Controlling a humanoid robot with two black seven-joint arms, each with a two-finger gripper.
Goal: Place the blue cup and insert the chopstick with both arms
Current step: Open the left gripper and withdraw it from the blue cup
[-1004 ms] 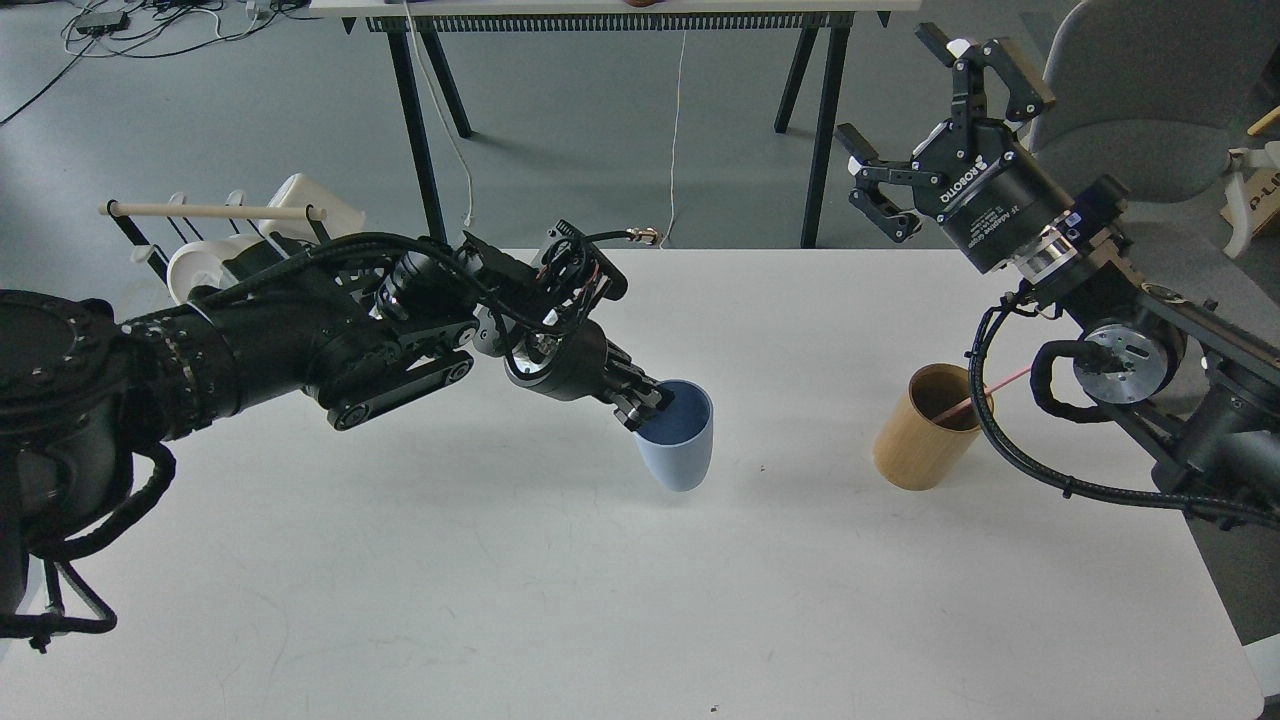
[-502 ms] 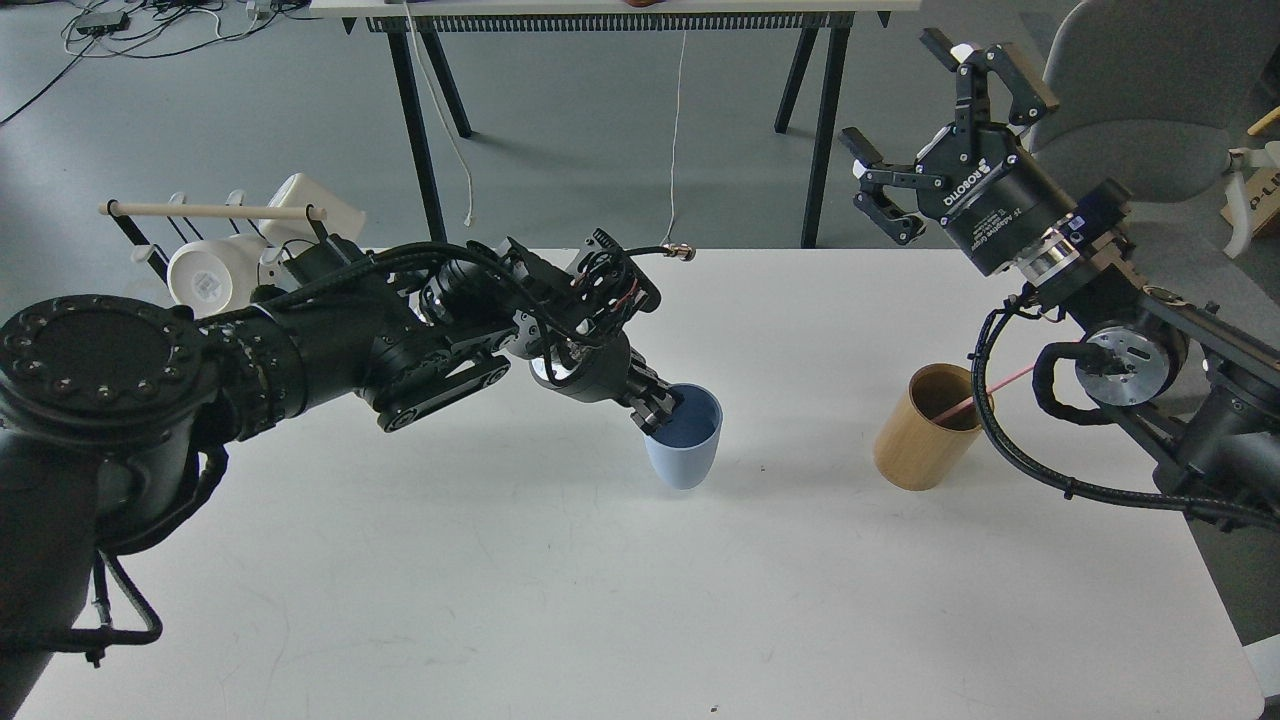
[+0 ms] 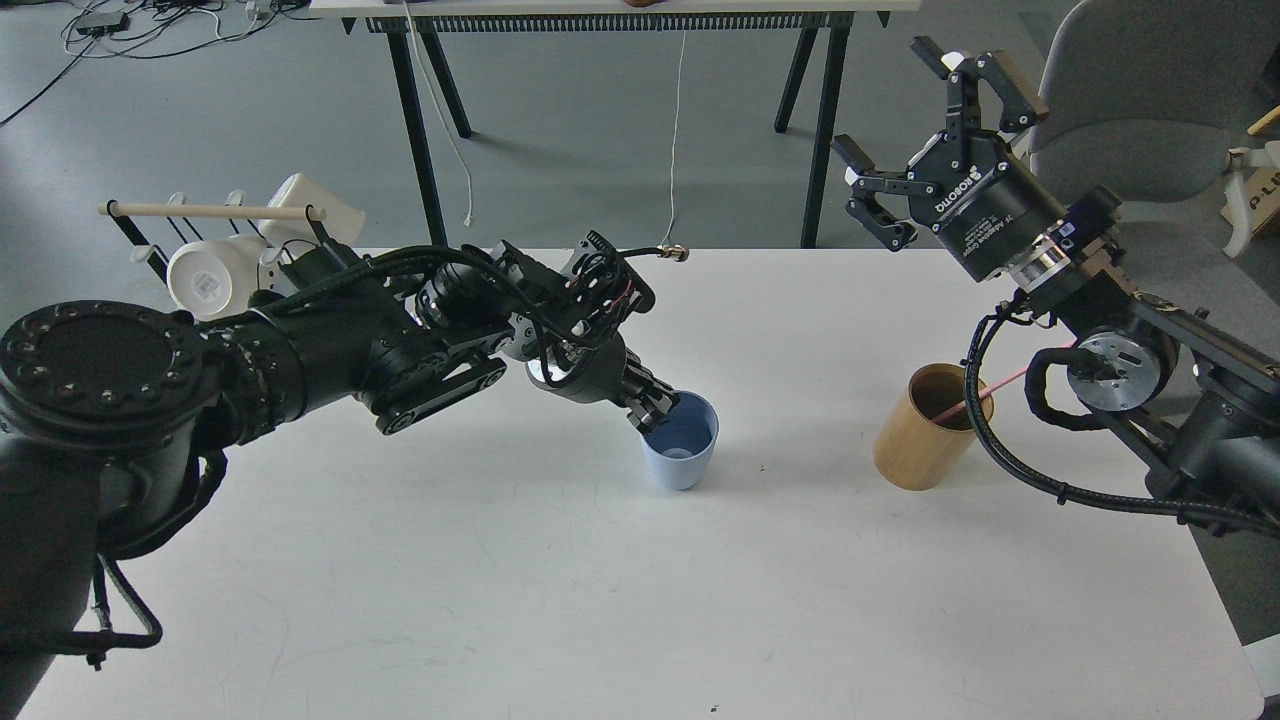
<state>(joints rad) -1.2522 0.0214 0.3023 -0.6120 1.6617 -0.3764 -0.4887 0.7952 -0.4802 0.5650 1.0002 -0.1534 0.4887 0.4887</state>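
The blue cup [image 3: 682,450] stands upright on the white table [image 3: 560,570], near its middle. My left gripper [image 3: 655,408] is shut on the cup's far-left rim, with fingers over the lip. The pink chopstick [image 3: 985,392] leans in a tan wooden holder [image 3: 922,428] to the right of the cup, its top end pointing right and partly hidden behind my right arm's cable. My right gripper [image 3: 920,140] is open and empty, held high above the table's far right edge, well above the holder.
A black wire rack with a pale wooden dowel [image 3: 210,211] and white mugs [image 3: 205,280] stands at the far left of the table. A grey chair [image 3: 1150,90] is behind my right arm. Another table's black legs [image 3: 420,130] stand beyond.
My left gripper has brought the blue cup from tilted to upright and set it lower on the table. My right gripper has shifted slightly down and stays open.
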